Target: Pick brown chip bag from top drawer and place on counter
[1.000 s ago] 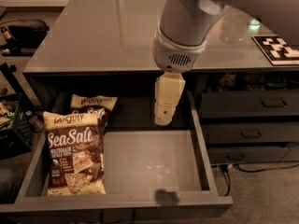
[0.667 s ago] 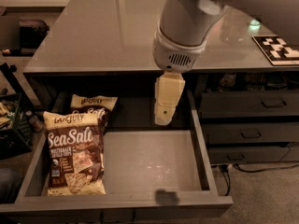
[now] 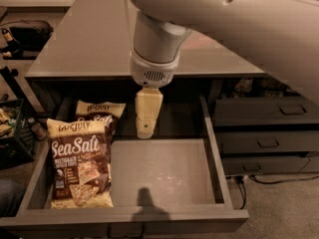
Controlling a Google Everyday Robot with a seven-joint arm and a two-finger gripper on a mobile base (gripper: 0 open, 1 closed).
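Observation:
The brown chip bag (image 3: 79,164) lies flat at the left of the open top drawer (image 3: 164,178), "Sea Salt" lettering facing up. A second look-alike bag (image 3: 99,113) lies behind it, partly covered by it. My gripper (image 3: 147,114) hangs from the arm over the drawer's back middle, right of the second bag and touching neither bag. It holds nothing. The glossy grey counter (image 3: 84,39) spreads behind and above the drawer.
Narrower handled drawers (image 3: 269,133) stand to the right. A dark crate (image 3: 12,133) and a bag (image 3: 27,34) sit on the floor at the left. A cable (image 3: 279,180) runs on the floor at the right. The arm (image 3: 239,29) crosses the upper right.
The arm has swung left and forward over the drawer, and the gripper now hangs closer to the second bag. The bags have not moved.

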